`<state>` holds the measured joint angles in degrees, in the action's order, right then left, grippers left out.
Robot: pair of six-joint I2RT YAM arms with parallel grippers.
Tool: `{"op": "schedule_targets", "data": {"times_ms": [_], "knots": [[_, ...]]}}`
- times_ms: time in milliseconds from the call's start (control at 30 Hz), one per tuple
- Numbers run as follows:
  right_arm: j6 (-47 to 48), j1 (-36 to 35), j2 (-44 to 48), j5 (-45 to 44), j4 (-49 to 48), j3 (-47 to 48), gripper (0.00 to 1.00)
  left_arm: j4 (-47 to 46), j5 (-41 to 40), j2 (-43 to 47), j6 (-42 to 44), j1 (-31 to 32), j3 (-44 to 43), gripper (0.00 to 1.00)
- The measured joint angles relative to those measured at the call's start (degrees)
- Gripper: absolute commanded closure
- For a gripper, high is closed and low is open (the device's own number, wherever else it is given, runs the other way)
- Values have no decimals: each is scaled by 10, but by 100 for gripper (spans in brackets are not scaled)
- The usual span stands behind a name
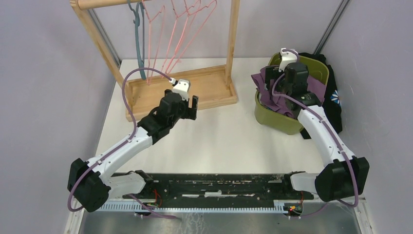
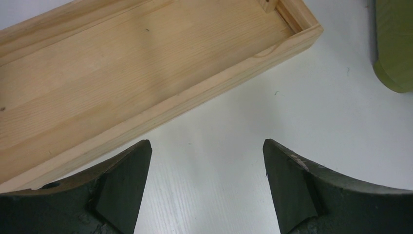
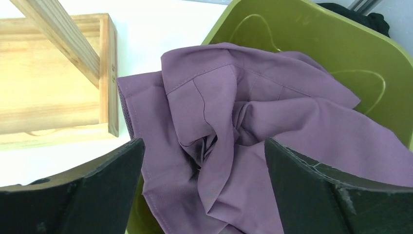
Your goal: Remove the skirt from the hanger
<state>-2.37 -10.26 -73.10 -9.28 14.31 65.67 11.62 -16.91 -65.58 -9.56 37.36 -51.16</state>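
The purple skirt [image 1: 269, 92] [image 3: 253, 122] lies crumpled in an olive-green bin [image 1: 278, 123], with one edge draped over the bin's left rim. My right gripper [image 1: 280, 80] [image 3: 204, 144] hovers just above the skirt, open, and no cloth sits between its fingers. Bare pink hangers [image 1: 180, 29] and a blue-grey hanger [image 1: 139, 39] hang on the wooden rack. My left gripper [image 1: 192, 109] [image 2: 207, 146] is open and empty over the white table, beside the front edge of the rack's base tray [image 2: 122, 73].
The wooden rack with its base tray [image 1: 209, 87] stands at the back centre-left. The green bin [image 3: 302, 34] [image 2: 394, 44] is at the right, with dark clothing [image 1: 333, 92] piled behind it. Grey walls close in both sides.
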Motion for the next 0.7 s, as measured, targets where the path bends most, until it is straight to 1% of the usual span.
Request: {"op": "schedule_targets", "data": {"times_ms": [33,67,267,433,500,600,700], "knots": [[2,-1,-3,1,1,2,0,0,-10,-3,0,0,0,6],[3,-1,-7,2,1,3,0,-1,-21,-7,0,0,0,1],[2,-10,-27,16,4,10,0,-2,-78,-16,0,0,0,0],[-4,-39,-47,30,4,24,0,-2,-106,-20,15,0,-11,0],[-3,-61,-57,30,3,29,0,-4,-104,-19,36,0,-13,1],[-2,-100,-78,29,3,35,0,-17,-79,-7,69,-14,-3,0],[3,-132,-99,28,3,36,0,-16,-19,6,72,-85,2,0]]}}
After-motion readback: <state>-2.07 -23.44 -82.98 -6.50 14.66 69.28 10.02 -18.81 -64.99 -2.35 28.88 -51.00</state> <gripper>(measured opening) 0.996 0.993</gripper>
